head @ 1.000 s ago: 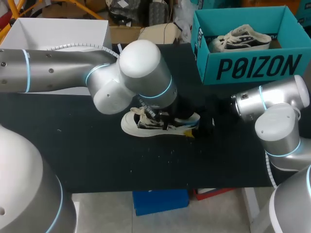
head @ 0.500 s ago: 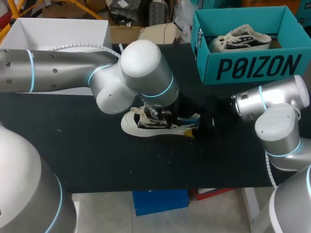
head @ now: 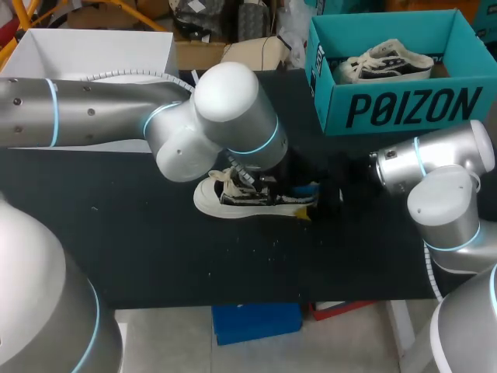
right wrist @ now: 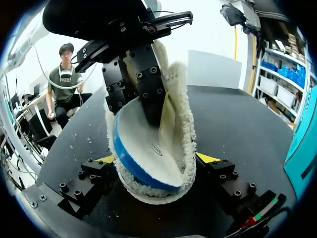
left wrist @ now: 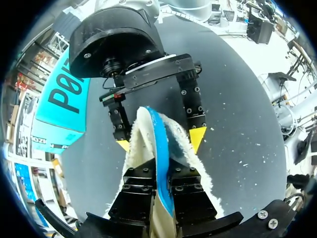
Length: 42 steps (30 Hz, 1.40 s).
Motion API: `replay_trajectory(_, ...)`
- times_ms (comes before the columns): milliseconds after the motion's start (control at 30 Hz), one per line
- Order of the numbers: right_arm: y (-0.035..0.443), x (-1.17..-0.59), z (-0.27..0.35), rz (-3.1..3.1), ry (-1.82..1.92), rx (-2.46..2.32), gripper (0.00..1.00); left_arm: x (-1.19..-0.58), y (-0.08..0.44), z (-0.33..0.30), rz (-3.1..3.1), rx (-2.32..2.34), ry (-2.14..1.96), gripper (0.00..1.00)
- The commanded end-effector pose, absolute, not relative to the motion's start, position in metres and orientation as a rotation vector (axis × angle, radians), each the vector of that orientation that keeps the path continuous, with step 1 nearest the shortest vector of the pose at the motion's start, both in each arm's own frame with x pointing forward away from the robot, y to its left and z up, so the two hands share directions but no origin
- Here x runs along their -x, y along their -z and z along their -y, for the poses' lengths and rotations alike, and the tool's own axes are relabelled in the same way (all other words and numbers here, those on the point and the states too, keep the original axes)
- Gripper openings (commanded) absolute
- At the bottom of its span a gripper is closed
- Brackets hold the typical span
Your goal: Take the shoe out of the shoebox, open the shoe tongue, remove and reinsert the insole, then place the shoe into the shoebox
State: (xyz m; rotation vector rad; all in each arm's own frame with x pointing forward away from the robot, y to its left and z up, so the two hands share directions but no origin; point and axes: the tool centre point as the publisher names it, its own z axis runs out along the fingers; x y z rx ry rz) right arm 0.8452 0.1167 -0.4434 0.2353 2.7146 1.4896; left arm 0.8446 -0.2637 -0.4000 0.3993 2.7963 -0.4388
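Finds shoe [head: 248, 198] out of shoebox [head: 404, 109], upright on counter [head: 155, 256] near that box's printed wall. Notes right end effector [right wrist: 157, 158] clamped across heel, the end nearer the shoebox, evidently to steady it. Notes left end effector [left wrist: 163, 176] pinched shut on insole [left wrist: 157, 144], standing half out; judges removal or reinsertion underway.

Shoe [head: 233, 203]: white, dark-panelled, upright on the desk's [head: 155, 249] middle.
Insole [right wrist: 141, 148]: white top, blue edge, standing partly out of the heel.
Shoebox [head: 404, 105]: teal, open, far right corner, 1 similar shoe [head: 386, 61] inside.
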Motion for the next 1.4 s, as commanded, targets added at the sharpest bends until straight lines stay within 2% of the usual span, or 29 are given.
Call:
replay_trajectory(33, 0.444, -0.847, -0.118, -2.715, -1.489, -0.237, 0.00, -0.841, 0.401, 0.263, -2.797, -0.408, 0.422, 0.00)
replay_trajectory(300, 0.444, -0.847, -0.118, -2.715, -1.489, -0.237, 0.00, -0.820, 0.386, 0.246, -2.778, -0.438, 0.453, 0.00)
replay_trajectory(733, 0.444, -0.847, -0.118, -2.715, -1.489, -0.237, 0.00, -0.791, 0.348, 0.253, -2.726, -0.632, 0.926, 0.00)
replay_trajectory(1167, 0.444, -0.847, -0.118, -2.715, -1.489, -0.237, 0.00, -0.774, 0.254, 0.290, -2.608, -0.661, 1.405, 0.00)
replay_trajectory(1400, 0.444, -0.847, -0.118, -2.715, -1.489, -0.237, 0.00, -0.774, 0.254, 0.290, -2.608, -0.661, 1.405, 0.00)
